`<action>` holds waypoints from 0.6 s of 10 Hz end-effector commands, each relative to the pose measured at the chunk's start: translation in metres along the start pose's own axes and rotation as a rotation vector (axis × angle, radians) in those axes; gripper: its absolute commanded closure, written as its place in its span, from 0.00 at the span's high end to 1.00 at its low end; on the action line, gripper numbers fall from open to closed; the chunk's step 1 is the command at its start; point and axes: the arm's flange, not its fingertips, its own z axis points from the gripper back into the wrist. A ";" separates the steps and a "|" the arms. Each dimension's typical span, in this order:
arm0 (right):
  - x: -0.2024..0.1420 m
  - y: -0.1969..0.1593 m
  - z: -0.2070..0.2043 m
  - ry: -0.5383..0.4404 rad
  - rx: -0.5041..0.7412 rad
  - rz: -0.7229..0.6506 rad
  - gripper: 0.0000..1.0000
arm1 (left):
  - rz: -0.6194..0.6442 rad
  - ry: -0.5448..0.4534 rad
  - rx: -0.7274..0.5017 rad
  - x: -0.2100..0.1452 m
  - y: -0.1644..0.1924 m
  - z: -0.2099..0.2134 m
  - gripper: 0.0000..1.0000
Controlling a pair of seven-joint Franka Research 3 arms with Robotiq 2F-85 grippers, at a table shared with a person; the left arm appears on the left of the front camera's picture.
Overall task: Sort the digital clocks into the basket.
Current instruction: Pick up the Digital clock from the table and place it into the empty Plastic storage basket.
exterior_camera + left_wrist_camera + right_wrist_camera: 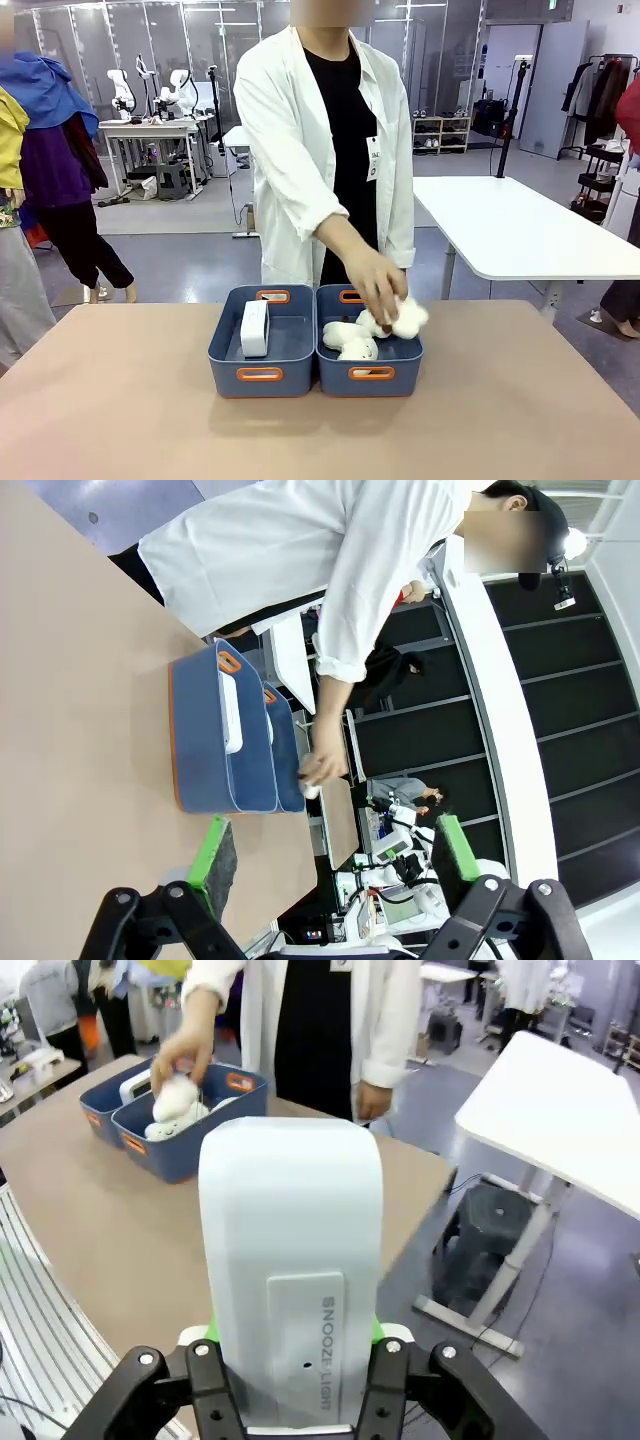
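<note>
One held, one binned.
My right gripper (295,1332) clamps one clock (290,1230); left gripper (333,855) gapes wide; other clock (255,328) stands in nine-o'clock basket (260,375).

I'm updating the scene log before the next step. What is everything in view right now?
baskets: two, blue-grey, orange handle slots; side by side mid-table, left basket, right basket.
digital clocks: two, white; one on edge in the left basket, one in the right robot hand.
plush toys: about three, cream; two in the right basket, one in the person's hand.
table: one, tan; under the baskets.
white table: one; behind the person.
person: one, white coat; far side.
left robot hand: black, green pads; open, empty.
right robot hand: black, green pads; shut on a digital clock.
</note>
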 end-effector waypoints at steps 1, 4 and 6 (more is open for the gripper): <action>0.029 -0.028 -0.031 0.030 0.073 0.059 0.04 | 0.013 0.005 -0.008 -0.004 -0.005 0.004 1.00; 0.047 -0.028 -0.054 0.069 0.120 0.086 0.04 | 0.013 0.005 -0.008 -0.004 -0.005 0.004 1.00; 0.055 -0.025 -0.066 0.086 0.150 0.103 0.04 | 0.013 0.005 -0.008 -0.004 -0.005 0.004 1.00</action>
